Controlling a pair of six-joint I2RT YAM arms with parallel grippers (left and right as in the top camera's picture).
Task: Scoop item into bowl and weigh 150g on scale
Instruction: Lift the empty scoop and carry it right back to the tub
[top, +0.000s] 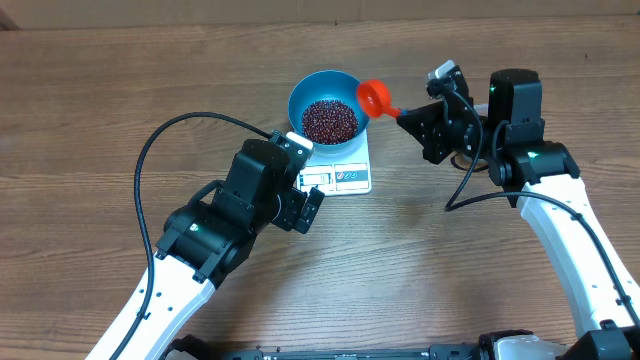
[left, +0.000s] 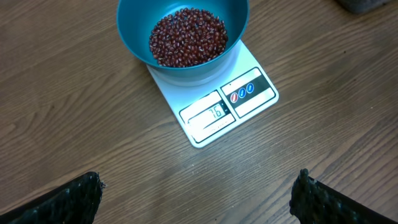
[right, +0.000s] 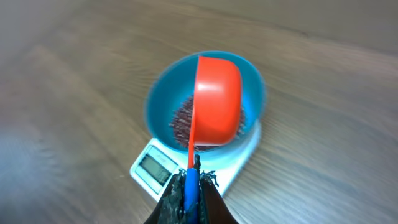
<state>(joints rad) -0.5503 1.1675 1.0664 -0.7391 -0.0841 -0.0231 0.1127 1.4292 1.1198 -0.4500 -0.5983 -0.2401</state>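
Easy now: right gripper (right: 189, 186) pinches the empty orange scoop (right: 217, 102) by the blue bowl's (top: 298, 92) right rim, so move it away and eye the scale (top: 340, 178); left gripper (top: 308, 207) gapes wide.

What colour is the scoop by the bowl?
The scoop is bright orange-red, clearest in the right wrist view.

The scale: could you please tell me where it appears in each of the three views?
Overhead: scale at upper centre, its near edge showing below the blue bowl.
Left wrist: scale in the upper middle, angled toward the lower right.
Right wrist: scale just left of lower centre, under the bowl.
Shared landmark: the blue bowl standing on it.
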